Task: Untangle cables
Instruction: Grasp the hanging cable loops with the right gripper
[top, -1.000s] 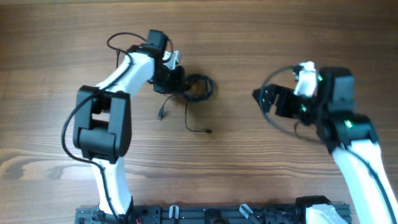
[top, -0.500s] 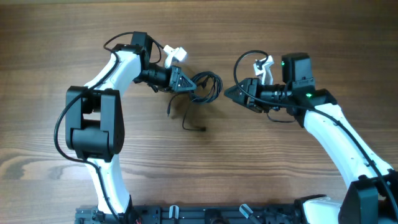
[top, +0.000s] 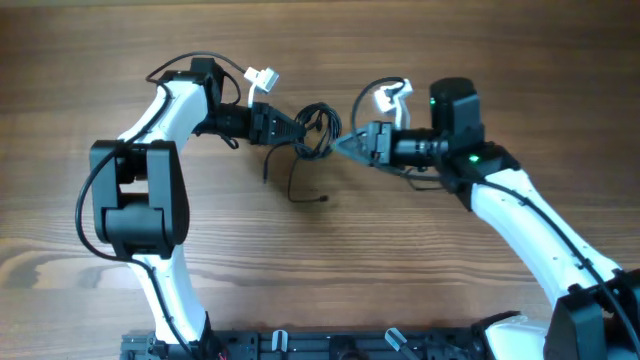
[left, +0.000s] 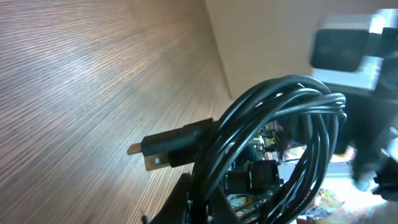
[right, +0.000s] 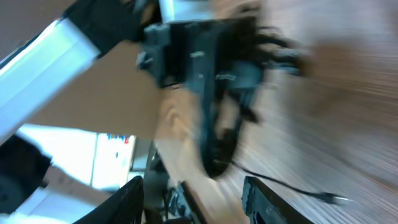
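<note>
Left claw (top: 296, 130) grips the cables (top: 322, 122); right claw (top: 341, 150) just beside.

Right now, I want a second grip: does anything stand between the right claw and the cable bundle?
Nothing visible does. The right claw points at the cable bundle from its right, with open space between. The left claw holds the bundle on the far side, out of the path.

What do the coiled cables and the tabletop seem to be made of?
The cables: probably plastic or rubber sheathing, glossy black, with light streaks along the strands. The tabletop: wood or wood-look laminate, matte brown, with long grain lines.
</note>
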